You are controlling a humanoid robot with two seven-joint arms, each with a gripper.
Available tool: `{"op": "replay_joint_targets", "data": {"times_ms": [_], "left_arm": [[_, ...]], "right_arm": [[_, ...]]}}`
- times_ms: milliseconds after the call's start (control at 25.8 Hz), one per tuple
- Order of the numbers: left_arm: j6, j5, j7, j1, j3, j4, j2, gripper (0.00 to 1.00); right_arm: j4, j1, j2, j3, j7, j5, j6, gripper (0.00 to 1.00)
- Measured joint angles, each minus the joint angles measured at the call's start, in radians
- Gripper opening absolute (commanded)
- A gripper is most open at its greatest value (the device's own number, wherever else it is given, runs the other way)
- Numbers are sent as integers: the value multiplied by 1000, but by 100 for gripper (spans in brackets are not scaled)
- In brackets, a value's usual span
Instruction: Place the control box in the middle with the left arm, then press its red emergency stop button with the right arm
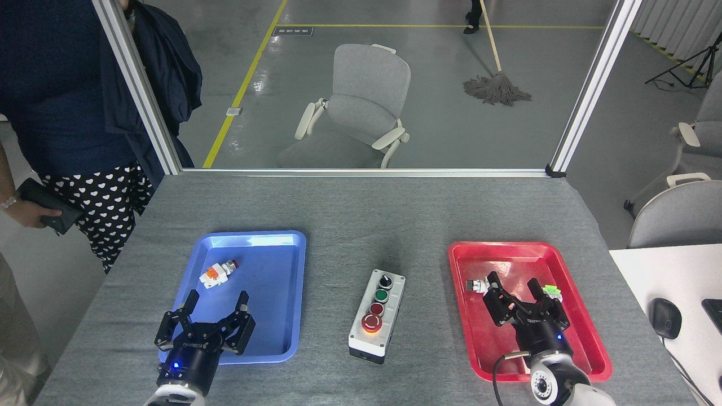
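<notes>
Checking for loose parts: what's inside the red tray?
In the red tray: a silver-tipped push-button part and a green one, each partly covered by the right tool.

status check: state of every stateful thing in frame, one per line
control box: upright on bare tabletop between the trays, untouched
emergency stop button: free, nothing on it
left gripper: open, empty, over near edge of blue tray
right gripper: open, empty, over red tray
orange-white push-button part: lying on its side in blue tray
two loose button parts in red tray: partly hidden behind right gripper
</notes>
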Motion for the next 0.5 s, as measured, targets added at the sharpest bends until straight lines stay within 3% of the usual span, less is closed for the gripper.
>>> {"op": "replay_joint_targets", "data": {"times_ms": [271,503], "left_arm": [[-2,88,-1,1,18,12,-2,100],[-3,101,0,2,19,14,-2,100]], "right_arm": [[-118,31,-1,-17,-69,15,54,100],[-194,63,2,-22,-87,77,115,100]]}}
